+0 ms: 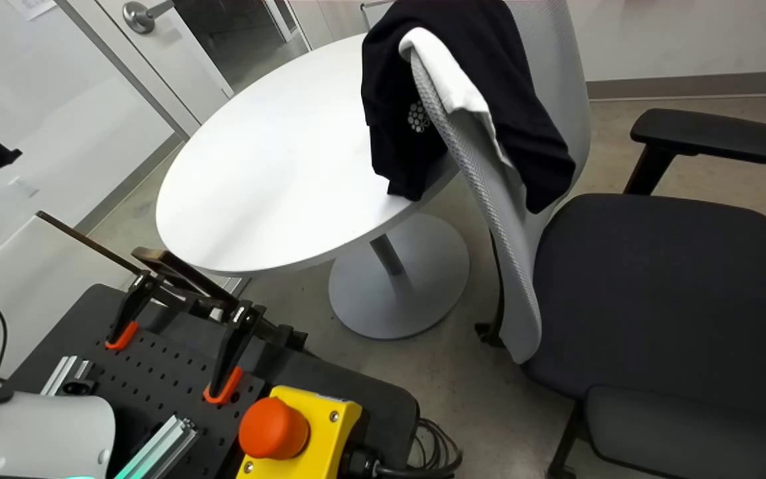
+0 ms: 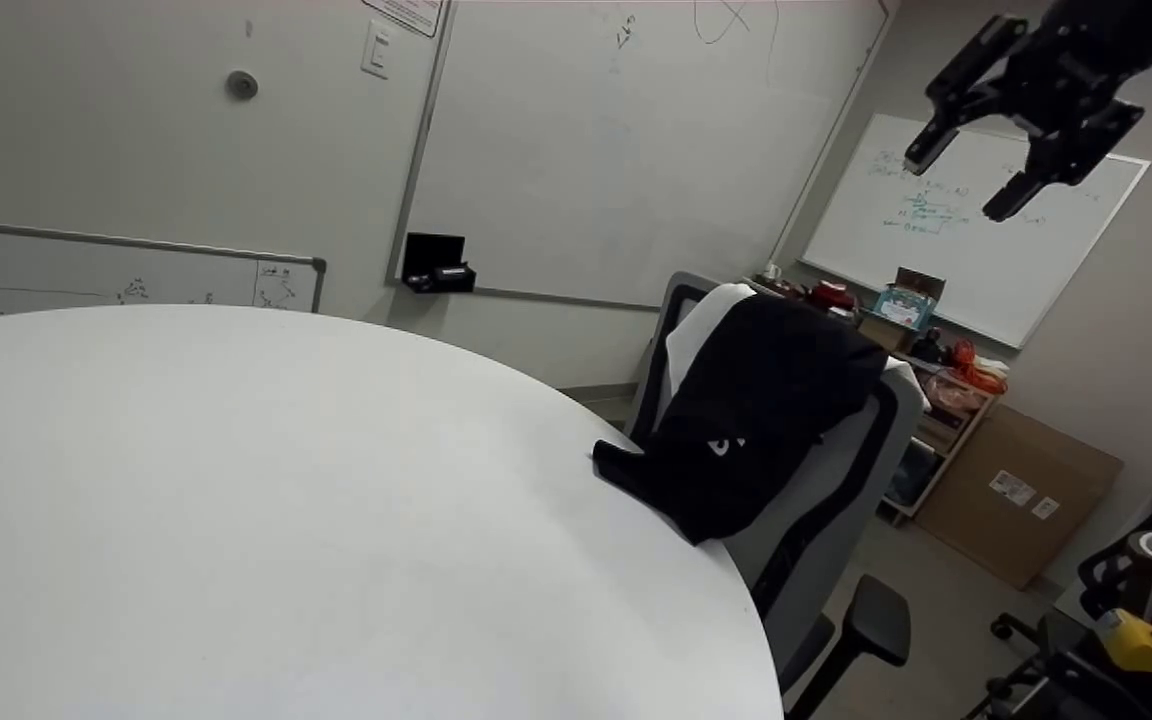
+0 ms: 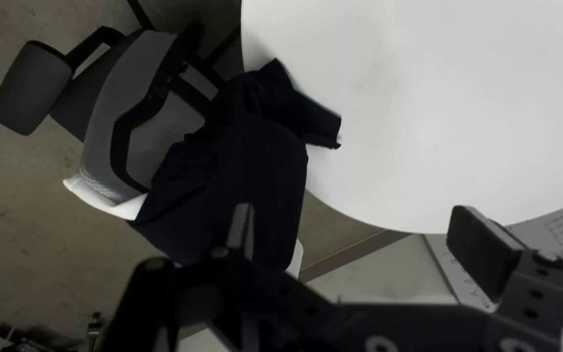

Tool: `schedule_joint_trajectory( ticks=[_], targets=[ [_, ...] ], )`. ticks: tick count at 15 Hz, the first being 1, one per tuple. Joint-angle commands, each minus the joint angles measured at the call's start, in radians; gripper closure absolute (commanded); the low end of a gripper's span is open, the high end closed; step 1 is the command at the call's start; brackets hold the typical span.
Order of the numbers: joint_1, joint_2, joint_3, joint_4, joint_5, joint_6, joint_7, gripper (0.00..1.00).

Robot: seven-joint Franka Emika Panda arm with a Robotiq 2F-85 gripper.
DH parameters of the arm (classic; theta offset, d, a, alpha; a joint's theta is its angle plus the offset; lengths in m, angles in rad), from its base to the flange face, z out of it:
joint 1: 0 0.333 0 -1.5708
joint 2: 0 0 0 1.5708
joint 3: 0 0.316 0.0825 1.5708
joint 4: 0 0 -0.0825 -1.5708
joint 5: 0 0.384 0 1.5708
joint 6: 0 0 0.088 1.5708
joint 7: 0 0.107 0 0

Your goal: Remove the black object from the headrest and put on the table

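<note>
White framed whiteboard (image 2: pixel 616 150) behind. Black two-fingered gripper (image 2: pixel 957 188): fingers apart, nothing between. At its 7 o'clock in an exterior view, black cloth garment (image 2: pixel 771 385) drapes over grey mesh chair back (image 1: pixel 559 73); round white table (image 2: pixel 336 480) at garment's 9 o'clock. Judged light, limp, hardly fragile; pinch a top fold.
</note>
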Motion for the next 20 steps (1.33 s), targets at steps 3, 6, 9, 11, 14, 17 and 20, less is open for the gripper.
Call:
schedule_joint_trajectory(
  ticks=[3,6,9,11,14,17,20],
  targets=[
    [-0.098,0.175,0.026,0.026,-0.228,0.128,0.305,0.0],
    [-0.118,0.247,0.004,0.035,-0.383,0.117,0.479,0.0],
    [-0.102,0.297,-0.042,0.042,-0.499,0.099,0.619,0.0],
    [-0.087,0.325,-0.077,0.047,-0.582,0.114,0.699,0.0],
    [-0.055,0.357,-0.126,0.063,-0.703,0.131,0.793,0.0],
    [-0.016,0.39,-0.168,0.07,-0.789,0.123,0.875,0.0],
    [0.019,0.429,-0.203,0.076,-0.861,0.122,0.939,0.0]
  ],
)
